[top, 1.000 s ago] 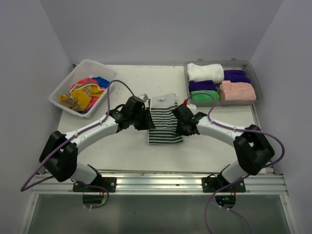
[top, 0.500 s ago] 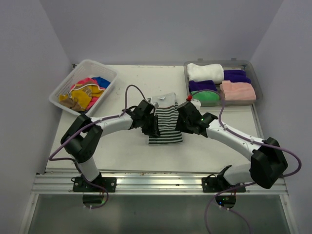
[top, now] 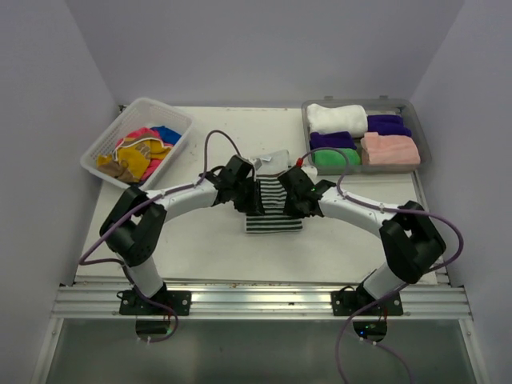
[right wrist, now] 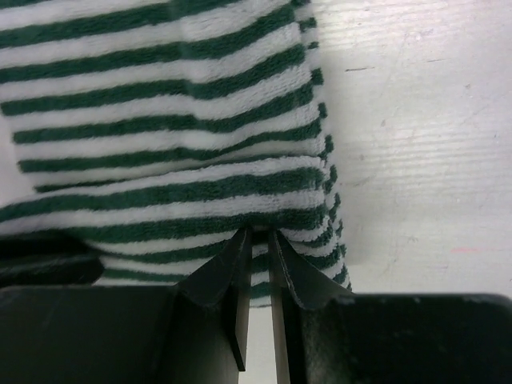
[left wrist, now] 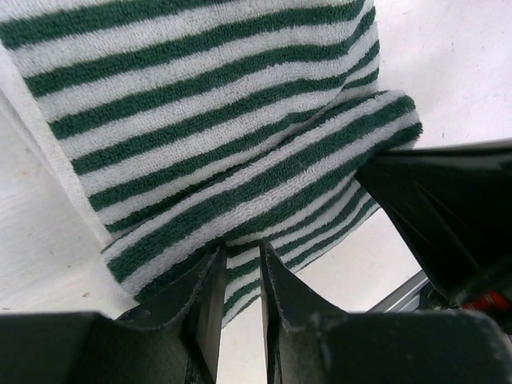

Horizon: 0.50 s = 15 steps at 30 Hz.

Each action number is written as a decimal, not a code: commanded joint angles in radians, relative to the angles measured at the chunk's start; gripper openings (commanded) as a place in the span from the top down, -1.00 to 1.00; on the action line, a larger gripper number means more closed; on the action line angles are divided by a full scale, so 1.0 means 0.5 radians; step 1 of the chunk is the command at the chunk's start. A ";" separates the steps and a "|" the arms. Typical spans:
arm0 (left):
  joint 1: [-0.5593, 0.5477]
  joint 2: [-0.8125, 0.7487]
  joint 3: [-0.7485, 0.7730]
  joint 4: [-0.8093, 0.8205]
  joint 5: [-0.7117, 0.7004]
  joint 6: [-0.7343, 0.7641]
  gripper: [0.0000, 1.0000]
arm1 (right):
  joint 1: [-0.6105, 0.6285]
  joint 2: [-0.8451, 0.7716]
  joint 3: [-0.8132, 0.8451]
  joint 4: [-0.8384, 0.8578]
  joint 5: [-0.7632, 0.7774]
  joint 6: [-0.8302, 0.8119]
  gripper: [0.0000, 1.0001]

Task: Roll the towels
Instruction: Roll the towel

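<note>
Grippers had drawn closer together; left gripper [left wrist: 240, 254], part open, and right gripper [right wrist: 258, 236], closed, were on the green-and-white striped towel [top: 274, 212] at its humped fold.

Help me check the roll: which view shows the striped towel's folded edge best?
Left wrist: the fold of the striped towel fills it, with the left fingers part open at the fold. Right wrist shows the fold's other end; the top view shows the towel small, its sides hidden.

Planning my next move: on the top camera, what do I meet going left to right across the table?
white basket → left gripper → striped towel → right gripper → grey tray
</note>
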 commanded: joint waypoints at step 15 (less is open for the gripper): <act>0.223 0.412 0.539 0.056 -0.096 0.279 0.49 | -0.102 0.255 0.154 0.123 -0.037 -0.220 0.66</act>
